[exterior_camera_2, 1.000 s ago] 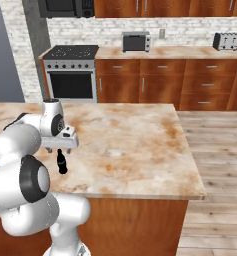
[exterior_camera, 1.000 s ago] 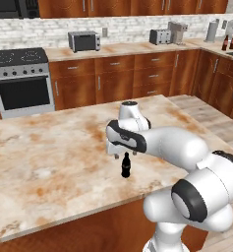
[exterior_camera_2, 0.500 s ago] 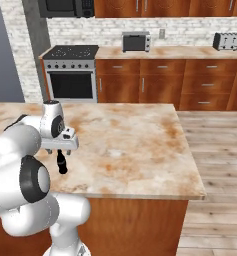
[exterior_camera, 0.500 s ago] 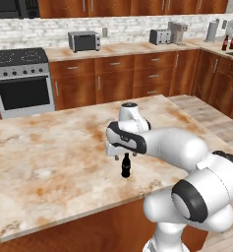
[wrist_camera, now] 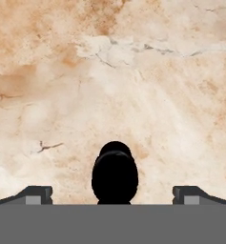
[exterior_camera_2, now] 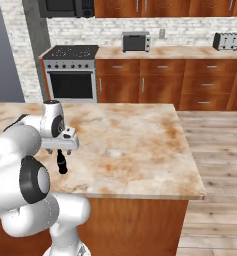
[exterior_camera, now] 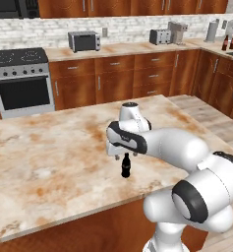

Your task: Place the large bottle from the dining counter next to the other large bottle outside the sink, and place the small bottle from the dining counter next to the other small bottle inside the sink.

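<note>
- The tiny all-black cola-shaped bottle (exterior_camera: 126,166) stands upright on the beige, rust-veined marble dining counter (exterior_camera: 44,157), near its front edge, long axis vertical.
- The white arm's two-finger gripper (exterior_camera: 122,153) hangs directly above the cap — jaws spread wide, grasping nothing.
- In the hand view the bottle (wrist_camera: 115,175) sits at 6 o'clock, centred between the fingertips (wrist_camera: 37,195); a straight descent looks due.
- The left base view alone shows two distant brown bottles (exterior_camera: 228,42) at 2 o'clock.

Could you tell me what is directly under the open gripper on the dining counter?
The small black bottle stands upright on marble, between the open gripper's fingertips. Its base is visible in both base views.
</note>
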